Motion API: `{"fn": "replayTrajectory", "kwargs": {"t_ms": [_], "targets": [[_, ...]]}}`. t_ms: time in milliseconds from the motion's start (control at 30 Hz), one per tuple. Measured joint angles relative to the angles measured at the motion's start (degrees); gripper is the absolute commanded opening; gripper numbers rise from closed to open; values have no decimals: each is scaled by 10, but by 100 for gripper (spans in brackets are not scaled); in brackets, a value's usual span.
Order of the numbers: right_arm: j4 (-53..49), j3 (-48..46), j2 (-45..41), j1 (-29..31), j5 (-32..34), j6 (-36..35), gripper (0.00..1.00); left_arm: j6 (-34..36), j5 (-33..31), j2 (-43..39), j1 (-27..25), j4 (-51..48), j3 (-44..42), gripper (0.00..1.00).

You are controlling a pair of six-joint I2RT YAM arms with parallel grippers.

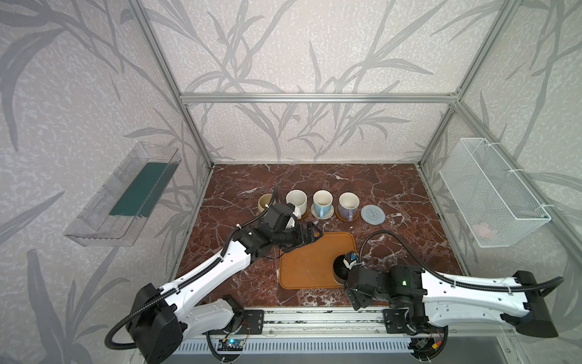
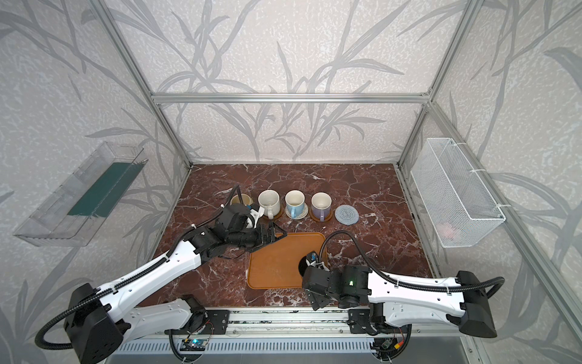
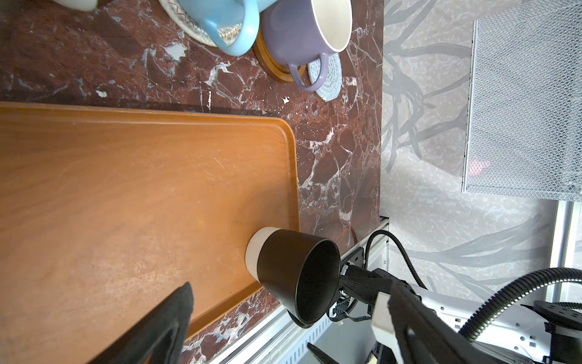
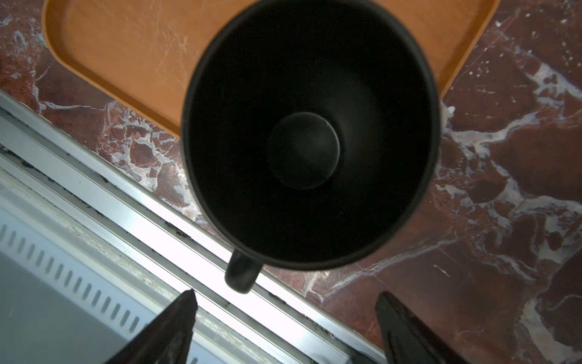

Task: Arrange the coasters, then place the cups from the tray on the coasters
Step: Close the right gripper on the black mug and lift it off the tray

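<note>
Your right jaws stand spread: in the right wrist view the two dark fingertips point(image 4: 176, 327) sit well apart with nothing between them, and the handle point(image 4: 241, 274) of the black mug point(image 4: 308, 141) points toward that gap without touching either tip. The black mug stands upright on the tray point(image 4: 119, 41), at the corner nearest the right arm's base, and the left wrist view shows a pale band point(image 3: 253, 249) round its foot. Your left jaws are spread as well and carry nothing. They hover over the tray's far left corner in both top views, and one fingertip point(image 3: 176, 315) shows above the tray floor in the left wrist view. Beyond the tray's far edge, four cups stand in a row on the red marble surface point(image 1: 393, 189). From left to right you have the cream-yellow mug point(image 1: 265, 203), the white speckled mug point(image 1: 296, 201), the light blue mug point(image 1: 322, 201) and the lavender mug point(image 1: 348, 203). The white speckled mug sits on a brown wooden coaster point(image 2: 279, 215), the light blue mug on the cream woven coaster point(image 1: 330, 211), and the lavender mug on a second wooden coaster point(image 3: 269, 67). The left arm point(image 1: 277, 220) hides the cream-yellow mug's base, so you cannot make out what it rests on. The grey-blue coaster point(image 1: 373, 215) lies bare at the row's right end, just beside the lavender mug's coaster.
</note>
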Motion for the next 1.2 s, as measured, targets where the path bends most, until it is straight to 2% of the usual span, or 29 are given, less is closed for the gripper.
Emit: {"fn": "replayTrajectory", "kwargs": {"t_ms": [400, 933, 1200], "targets": [[57, -28, 47, 5, 19, 30, 61, -6, -9, -7, -3, 5, -1, 99], [90, -41, 71, 6, 36, 42, 48, -14, -13, -11, -3, 13, -8, 99], [93, -41, 80, 6, 52, 42, 35, -14, -13, -11, -4, 14, -8, 98]]}}
